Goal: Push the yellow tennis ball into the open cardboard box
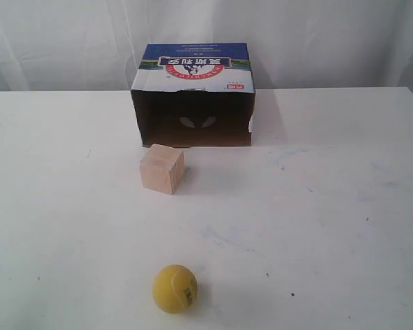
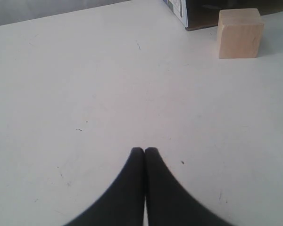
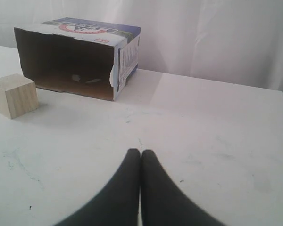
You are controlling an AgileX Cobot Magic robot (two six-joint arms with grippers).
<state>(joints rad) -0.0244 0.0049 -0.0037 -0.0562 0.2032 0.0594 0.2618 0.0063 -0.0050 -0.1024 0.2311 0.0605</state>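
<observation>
Progress looked nil: the yellow tennis ball (image 1: pixel 175 289) lay near the camera-side edge of the surface (image 1: pixel 330 227), well apart from the open cardboard box (image 1: pixel 193 96) toward the far edge, a wooden cube (image 1: pixel 162 168) between them, and the left gripper (image 2: pixel 145 150) and right gripper (image 3: pixel 140 152) showed jaws clenched, empty.

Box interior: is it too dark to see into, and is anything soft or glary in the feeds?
Exterior view: box dark inside, only pale marks visible at the back; ball sharp, soft shadow. Right wrist view: box floor lit brown; shut right gripper soft-edged. Left wrist view: only a box corner shows; shut left gripper blurred. No glare anywhere.
</observation>
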